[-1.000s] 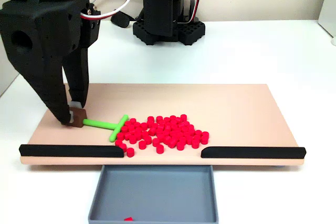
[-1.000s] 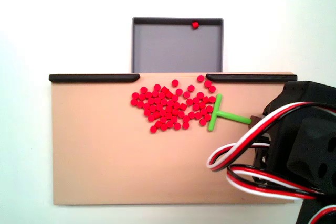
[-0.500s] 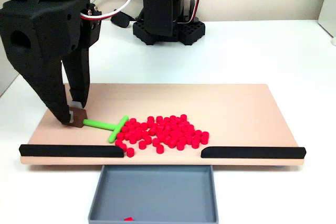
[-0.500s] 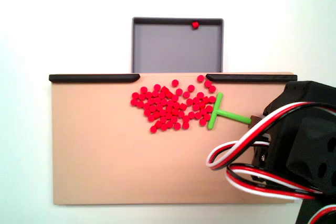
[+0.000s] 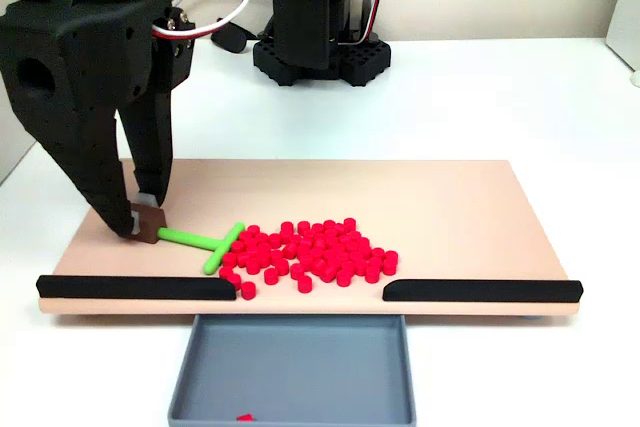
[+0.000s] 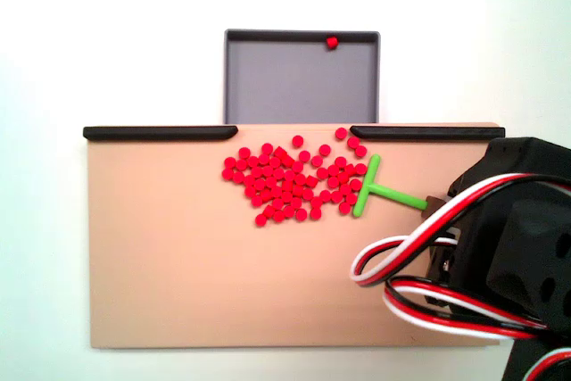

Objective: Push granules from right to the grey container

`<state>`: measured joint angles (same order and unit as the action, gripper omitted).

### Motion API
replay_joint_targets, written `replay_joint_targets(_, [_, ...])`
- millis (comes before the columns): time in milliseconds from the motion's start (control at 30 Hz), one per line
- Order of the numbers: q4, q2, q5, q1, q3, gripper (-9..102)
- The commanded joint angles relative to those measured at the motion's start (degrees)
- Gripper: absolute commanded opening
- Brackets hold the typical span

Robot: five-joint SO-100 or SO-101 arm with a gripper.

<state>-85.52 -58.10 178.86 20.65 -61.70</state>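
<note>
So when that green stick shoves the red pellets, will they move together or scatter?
The red pellets are loose short cylinders, so they'll probably scatter some. They look light, so the green stick in the pincer should move them. Its short crossbar may let some slip round its ends.

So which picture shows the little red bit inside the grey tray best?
The fixed view from above: the whole red pellet sits against the far wall of the grey tray, apart from the pile. In the low fixed view the same pellet is mostly hidden behind the tray's rim, so you see just a sliver.
</note>
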Motion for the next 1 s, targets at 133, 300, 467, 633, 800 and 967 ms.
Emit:
replay_joint_targets(133, [-0.09, -0.35, -1.85, -0.79, 1.67, 0])
replay_joint_targets(300, [-0.09, -0.35, -2.37, -1.05, 1.67, 0])
replay_joint_targets(467, [-0.09, -0.26, -2.81, -1.41, 1.67, 0])
replay_joint_targets(633, [-0.09, -0.18, -3.34, -1.85, 1.67, 0])
replay_joint_targets(800, [-0.09, -0.18, -3.52, -2.11, 1.67, 0])
replay_joint_targets(967, [-0.09, -0.18, -3.78, -2.29, 1.67, 0])
